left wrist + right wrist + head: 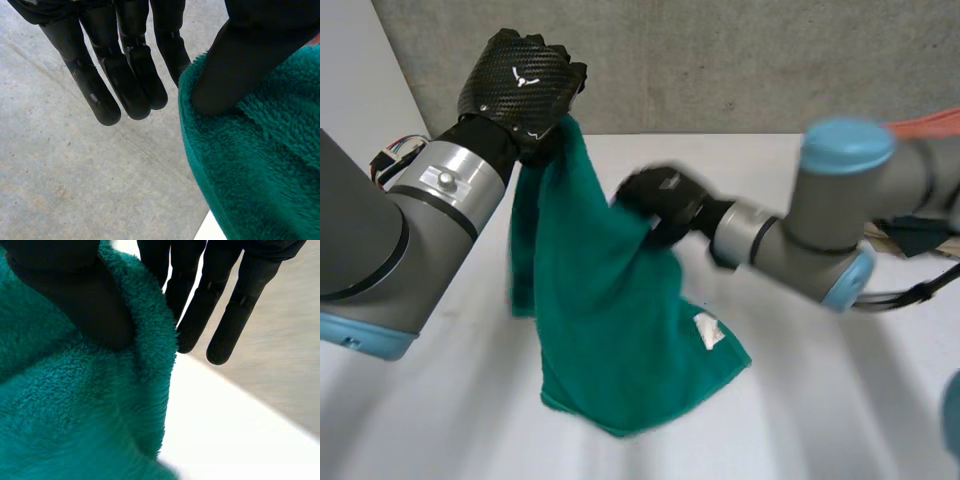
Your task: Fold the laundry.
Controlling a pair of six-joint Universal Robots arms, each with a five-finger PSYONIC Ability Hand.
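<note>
A green fleece cloth [610, 320] hangs in the air over the white table [840, 410], its lower end close to the surface. My left hand [520, 85] holds it up by its top corner; in the left wrist view the thumb [235, 65] pins the cloth's edge [260, 165] against a finger while the other fingers [130, 75] stay straight. My right hand [660, 200] grips the cloth's right edge lower down. There the thumb [85, 300] presses the fleece [75, 405] against the fingers [220, 300]. A white label [708, 330] shows near the lower right corner.
A grey concrete wall [740, 60] stands behind the table. My right arm [830, 220] reaches across from the right side, above the tabletop.
</note>
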